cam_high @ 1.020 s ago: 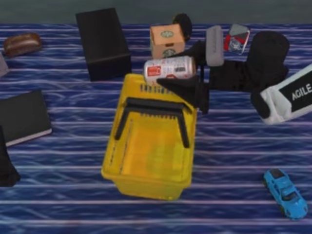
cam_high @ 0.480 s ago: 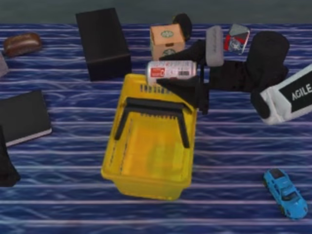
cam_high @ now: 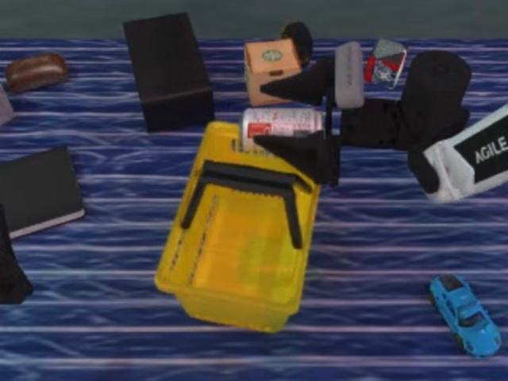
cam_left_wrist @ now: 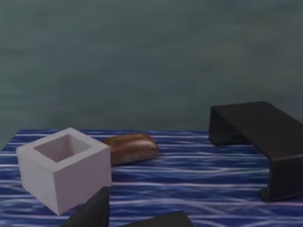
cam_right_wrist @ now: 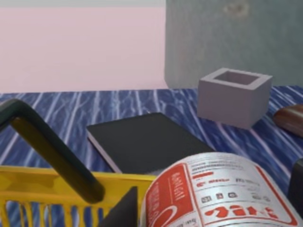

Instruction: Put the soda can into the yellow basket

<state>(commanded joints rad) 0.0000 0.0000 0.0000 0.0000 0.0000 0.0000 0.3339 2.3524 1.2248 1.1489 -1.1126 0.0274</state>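
Observation:
The soda can point(cam_high: 282, 121) lies on its side over the far rim of the yellow basket point(cam_high: 230, 305). It is white with red print and fills the near part of the right wrist view point(cam_right_wrist: 222, 198). My right gripper point(cam_high: 262, 117) is open around it. The near finger point(cam_high: 298, 151) touches the can, while a gap shows between the can and the far finger point(cam_high: 295, 83). The basket's rim point(cam_right_wrist: 57, 182) and its black handle point(cam_right_wrist: 52, 156) sit just below the can. My left gripper point(cam_high: 9, 278) is parked open at the table's left edge.
An orange box point(cam_high: 272, 59), a black rounded object and a red-grey carton point(cam_high: 386, 62) stand behind the can. A black box point(cam_high: 168, 71), bread point(cam_high: 36, 71) and a black book point(cam_high: 36, 190) are at the left, with a blue car point(cam_high: 466, 315) front right.
The right gripper's fingers have spread apart and the can has dropped lower onto the basket's far rim. The basket has shifted and turned slightly to the left.

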